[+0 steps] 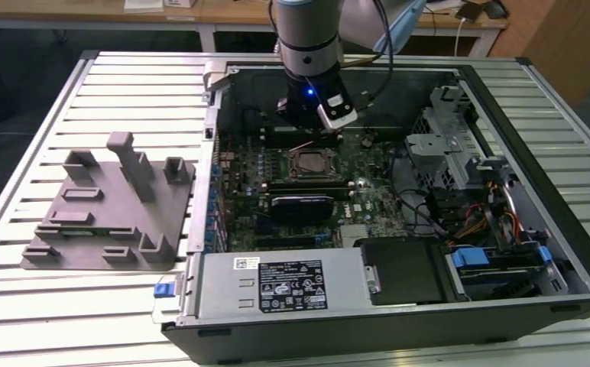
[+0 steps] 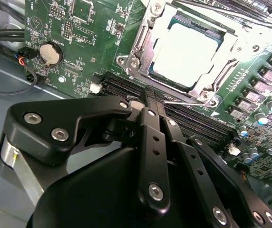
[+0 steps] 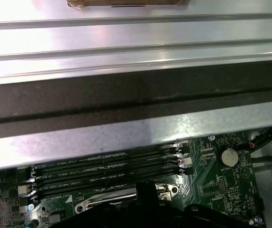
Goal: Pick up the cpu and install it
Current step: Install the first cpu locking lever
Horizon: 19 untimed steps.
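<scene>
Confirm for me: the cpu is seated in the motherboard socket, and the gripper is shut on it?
Half right. The cpu does sit in the socket, but the gripper is not holding it: in the second wrist view its fingers are closed together, empty, beside the socket.

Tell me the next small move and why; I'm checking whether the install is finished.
Probably lift the gripper a little, straight away from the board. In the second wrist view the cpu already lies flat inside the socket frame, and the gripper is shut on nothing, its tips just beside that frame.
</scene>
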Tool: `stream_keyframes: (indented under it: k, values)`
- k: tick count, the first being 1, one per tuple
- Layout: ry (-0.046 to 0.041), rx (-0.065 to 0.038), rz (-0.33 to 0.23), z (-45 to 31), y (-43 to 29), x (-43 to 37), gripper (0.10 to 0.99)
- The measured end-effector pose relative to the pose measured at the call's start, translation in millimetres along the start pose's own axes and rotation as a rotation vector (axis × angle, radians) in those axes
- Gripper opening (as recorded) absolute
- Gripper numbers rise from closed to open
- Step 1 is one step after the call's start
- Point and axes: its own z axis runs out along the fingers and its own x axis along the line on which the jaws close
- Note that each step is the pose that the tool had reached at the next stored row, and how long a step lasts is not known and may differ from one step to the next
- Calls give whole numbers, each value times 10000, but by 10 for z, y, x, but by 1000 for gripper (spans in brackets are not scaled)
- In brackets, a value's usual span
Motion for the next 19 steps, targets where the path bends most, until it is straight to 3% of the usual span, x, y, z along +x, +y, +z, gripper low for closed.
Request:
stream_keyframes:
  k: [11, 19]
  values:
    - [-75, 40, 258, 16, -3, 3, 106]
    - [-265, 11, 257, 48, -8, 8, 106]
